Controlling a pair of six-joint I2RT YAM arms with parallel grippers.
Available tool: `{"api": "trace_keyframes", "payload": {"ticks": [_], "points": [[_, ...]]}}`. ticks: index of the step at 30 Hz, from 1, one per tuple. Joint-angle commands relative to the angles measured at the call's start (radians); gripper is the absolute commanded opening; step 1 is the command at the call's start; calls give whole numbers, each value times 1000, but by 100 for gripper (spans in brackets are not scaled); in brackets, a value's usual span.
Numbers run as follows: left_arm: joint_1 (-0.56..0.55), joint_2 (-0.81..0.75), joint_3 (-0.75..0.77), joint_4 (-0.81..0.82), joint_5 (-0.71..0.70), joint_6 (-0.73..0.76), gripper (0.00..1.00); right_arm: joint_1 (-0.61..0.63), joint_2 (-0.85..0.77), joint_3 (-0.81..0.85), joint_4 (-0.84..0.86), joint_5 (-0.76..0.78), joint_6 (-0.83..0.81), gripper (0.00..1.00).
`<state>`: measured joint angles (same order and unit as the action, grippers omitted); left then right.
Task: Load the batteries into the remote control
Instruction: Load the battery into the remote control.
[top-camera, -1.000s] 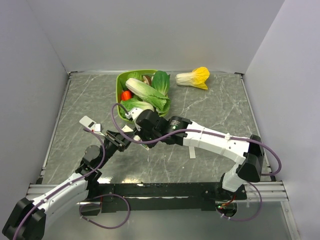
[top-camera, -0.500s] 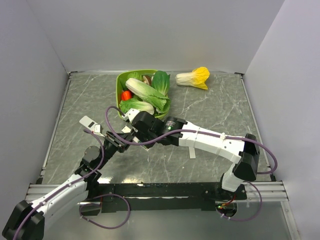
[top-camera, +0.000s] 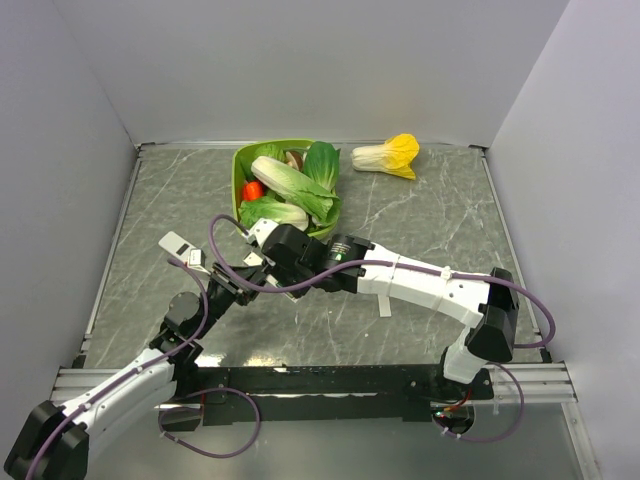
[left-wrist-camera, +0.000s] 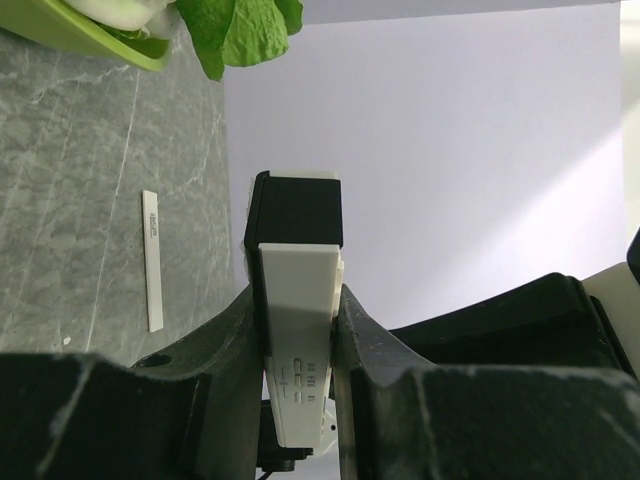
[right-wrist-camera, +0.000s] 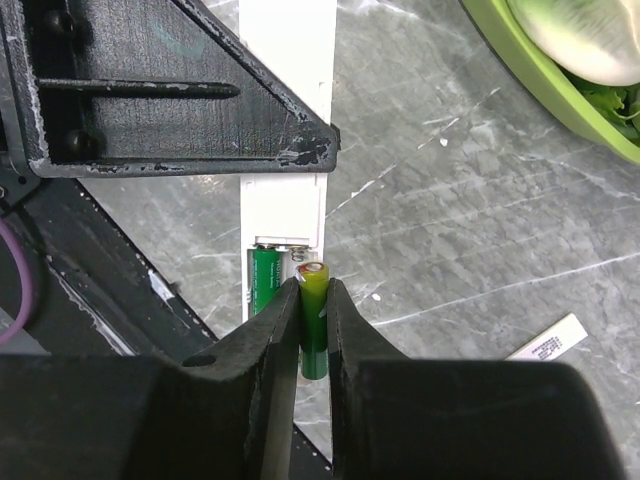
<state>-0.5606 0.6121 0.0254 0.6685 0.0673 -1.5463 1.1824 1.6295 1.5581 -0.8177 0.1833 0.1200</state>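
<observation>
One battery (right-wrist-camera: 264, 283) in remote control (right-wrist-camera: 283, 205), second battery (right-wrist-camera: 314, 325) beside it

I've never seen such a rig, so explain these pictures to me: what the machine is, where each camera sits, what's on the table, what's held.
A left arm and a right arm are bolted to a table, each ending in a two-finger gripper. The wide picture looks down from above; the other two come from cameras on the wrists. The left gripper clamps the remote control. The right gripper pinches one battery by the remote's open compartment, where another battery already sits. A green bowl of vegetables and a loose cabbage lie further back.
</observation>
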Motion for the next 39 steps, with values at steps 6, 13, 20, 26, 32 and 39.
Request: {"api": "trace_keyframes", "payload": {"ticks": [6, 13, 20, 26, 32, 39], "points": [[-2, 9, -206, 83, -37, 28, 1, 14, -39, 74, -103, -1, -14, 14], [-2, 12, -205, 92, -40, 35, 1, 14, -42, 100, -139, -39, -25, 16], [-2, 12, -208, 114, -27, 22, 1, 13, -5, 128, -155, -76, -20, 20], [-2, 9, -209, 140, -12, -3, 1, 11, 15, 140, -156, -78, -17, 24], [-1, -24, -208, 112, -4, -21, 1, 8, 29, 132, -161, -19, -13, 26], [-2, -22, -208, 117, 12, -43, 1, -10, 13, 102, -126, -12, -11, 25]]}}
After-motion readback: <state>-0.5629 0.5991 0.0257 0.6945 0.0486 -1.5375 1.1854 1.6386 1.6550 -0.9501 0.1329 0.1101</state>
